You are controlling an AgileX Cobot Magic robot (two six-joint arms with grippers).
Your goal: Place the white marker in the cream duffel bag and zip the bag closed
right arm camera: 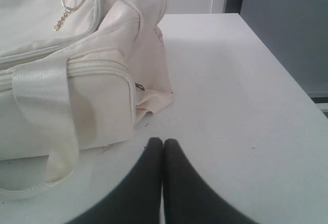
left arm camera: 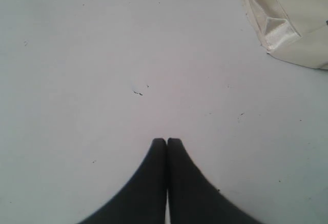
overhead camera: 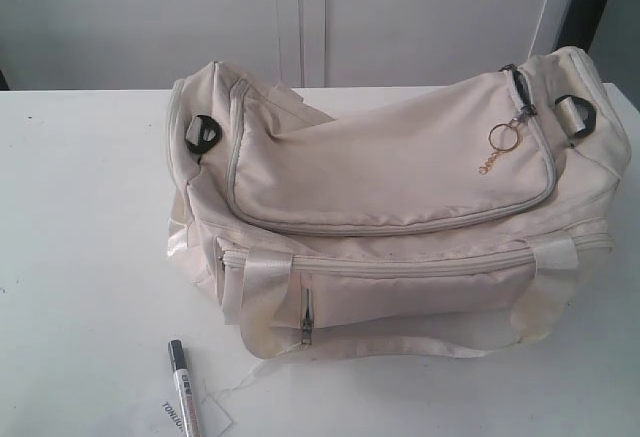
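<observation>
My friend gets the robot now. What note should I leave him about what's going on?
Left gripper: shut, empty, over bare table.
Right gripper: shut, empty, beside the cream duffel bag.
White marker: lying on the table in front of the bag, partly on a paper tag.
Bag: the top zip looks closed, with the gold ring at its right end.
Done: nothing yet.
Left: open the bag, pick up the marker, drop it in, zip it shut.

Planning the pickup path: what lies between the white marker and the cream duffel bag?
Exterior view: only bare table separates white marker and cream duffel bag, save a faint thread.
</observation>
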